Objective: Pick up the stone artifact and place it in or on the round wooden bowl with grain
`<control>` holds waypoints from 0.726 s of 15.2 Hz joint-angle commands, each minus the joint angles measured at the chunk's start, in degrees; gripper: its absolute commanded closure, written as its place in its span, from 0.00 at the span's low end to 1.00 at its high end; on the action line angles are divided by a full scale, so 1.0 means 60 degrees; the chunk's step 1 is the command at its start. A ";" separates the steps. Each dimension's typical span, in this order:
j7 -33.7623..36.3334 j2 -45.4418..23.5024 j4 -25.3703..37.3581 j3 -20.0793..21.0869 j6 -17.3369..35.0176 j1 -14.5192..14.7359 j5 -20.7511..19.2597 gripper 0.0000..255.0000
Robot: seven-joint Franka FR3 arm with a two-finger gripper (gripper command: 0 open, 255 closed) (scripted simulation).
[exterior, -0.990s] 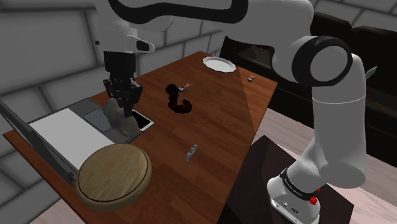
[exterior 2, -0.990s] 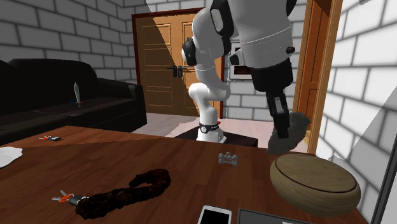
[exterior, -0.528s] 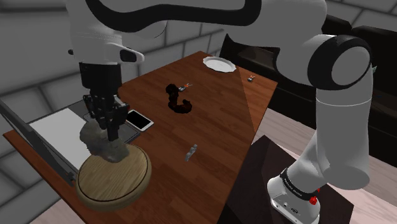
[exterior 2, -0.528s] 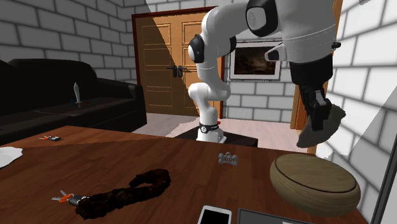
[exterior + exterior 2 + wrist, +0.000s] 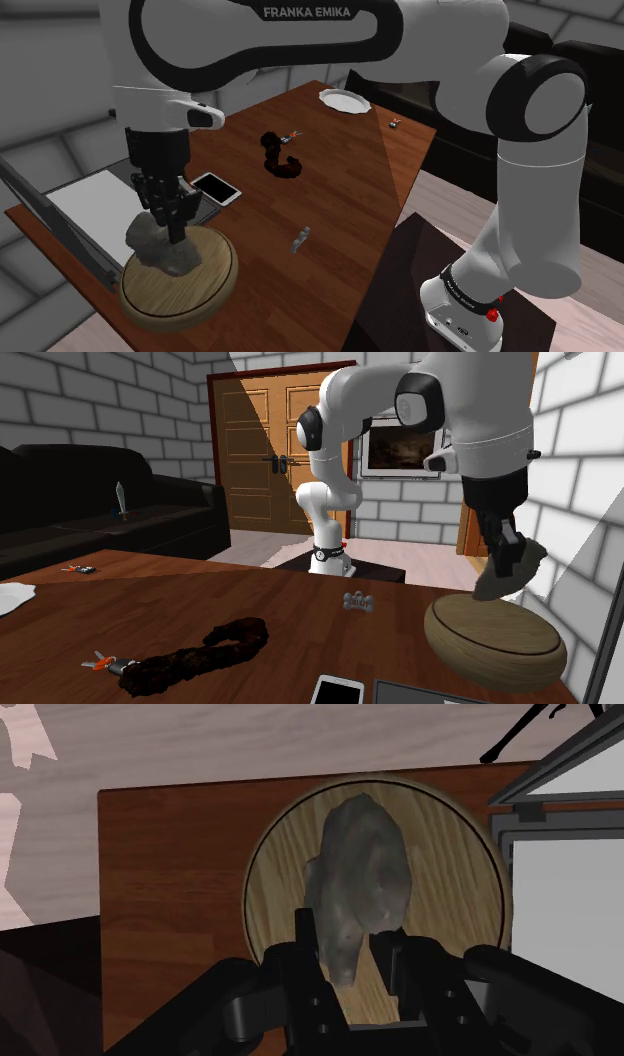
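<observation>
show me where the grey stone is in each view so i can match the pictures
Shoulder view: the stone is at the lower left, over the round wooden bowl.
Second exterior view: the stone is at the right, just above the bowl.
Wrist view: the stone is clasped between the jaws, over the bowl's middle.
Shared landmark: the bowl, directly under the stone in all three.

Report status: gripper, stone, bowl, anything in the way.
Gripper shut on the stone artifact. Stone centred over the wooden bowl, down at its top; contact unclear. Not yet released. Nothing between them.
</observation>
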State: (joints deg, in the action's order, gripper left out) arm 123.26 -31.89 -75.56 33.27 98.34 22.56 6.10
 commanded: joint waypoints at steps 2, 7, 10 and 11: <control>-0.0090 -0.0061 -0.0307 -0.0026 0.0351 -0.0018 -0.0017 1.00; -0.0229 -0.0167 -0.0793 -0.0071 0.0907 -0.0043 -0.0043 1.00; -0.0262 -0.0199 -0.0901 -0.0085 0.1039 -0.0045 -0.0050 1.00; -0.0262 -0.0199 -0.0900 -0.0086 0.1039 -0.0044 -0.0050 1.00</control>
State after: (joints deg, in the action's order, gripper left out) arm 121.70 -32.79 -80.60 32.93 104.42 22.30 5.99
